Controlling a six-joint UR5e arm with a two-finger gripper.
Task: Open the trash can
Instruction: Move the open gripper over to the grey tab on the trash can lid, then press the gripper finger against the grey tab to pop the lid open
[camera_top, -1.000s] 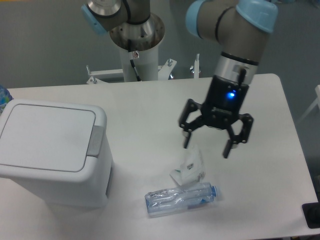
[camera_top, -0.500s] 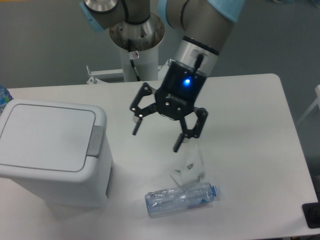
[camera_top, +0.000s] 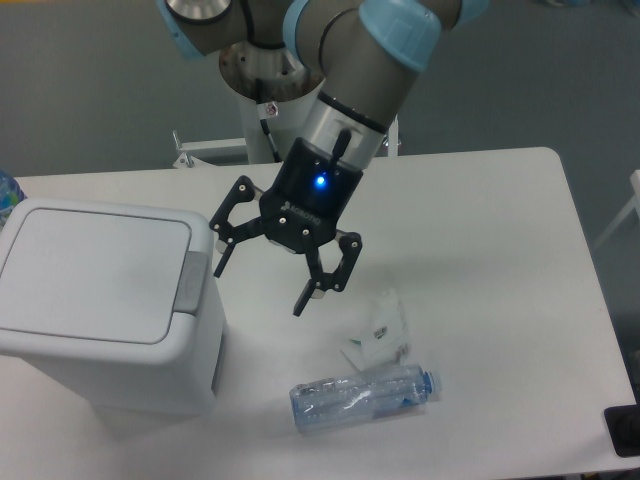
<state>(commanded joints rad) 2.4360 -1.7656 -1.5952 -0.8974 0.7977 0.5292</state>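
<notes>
White plastic fills your left foreground: the trash can (camera_top: 105, 300) sits at the table's (camera_top: 500, 220) left edge, lid flat and closed, its grey push-button tab (camera_top: 190, 281) on the rim facing the arm. That placement probably lets you press the tab from the open side. Your gripper (camera_top: 260, 280) hangs tilted just right of the tab, fingers spread wide, holding nothing. A crushed bottle (camera_top: 362, 396) and a small packet (camera_top: 380, 331) lie apart to the right, clear of the approach.

Spread-fingered gripper (camera_top: 261, 279) hangs beside the lidded trash can (camera_top: 100, 305).
</notes>
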